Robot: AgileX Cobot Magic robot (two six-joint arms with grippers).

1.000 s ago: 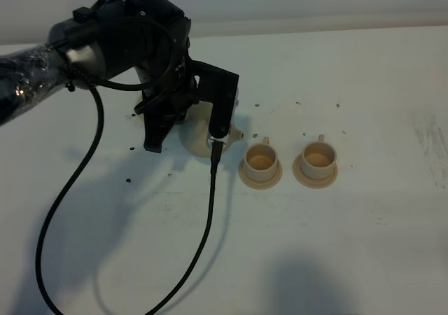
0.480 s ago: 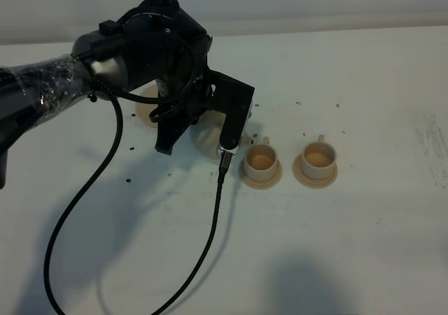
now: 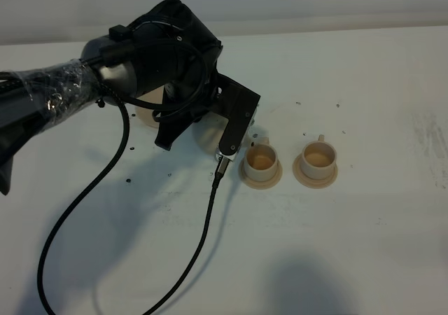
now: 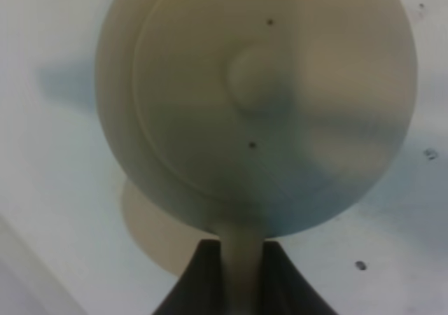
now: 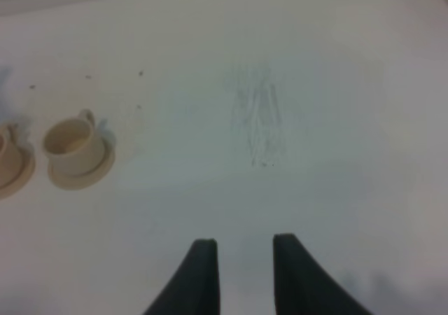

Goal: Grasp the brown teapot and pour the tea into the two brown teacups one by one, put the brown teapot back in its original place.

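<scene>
Beige crockery stands on a white table (image 3: 364, 245). From the high camera, the black left arm (image 3: 63, 94) covers nearly all of the beige teapot (image 3: 204, 131). Only a pale sliver shows under the wrist, beside the rim of the wide saucer (image 3: 145, 112). Just right of the arm stand the nearer teacup (image 3: 260, 161) and the farther teacup (image 3: 318, 155), each on its own small saucer.

The left wrist camera gives what that view hides — the teapot's round lid and knob (image 4: 255, 84) from above. It also shows the left gripper (image 4: 240, 246) clamped on the loop handle (image 4: 241, 276), one dark finger on either side. The pot overlaps the wide saucer off-centre.

The right wrist camera shows the right gripper (image 5: 241, 241) well apart from the cups. Its jaws are slightly parted over bare table — nothing between them.
</scene>
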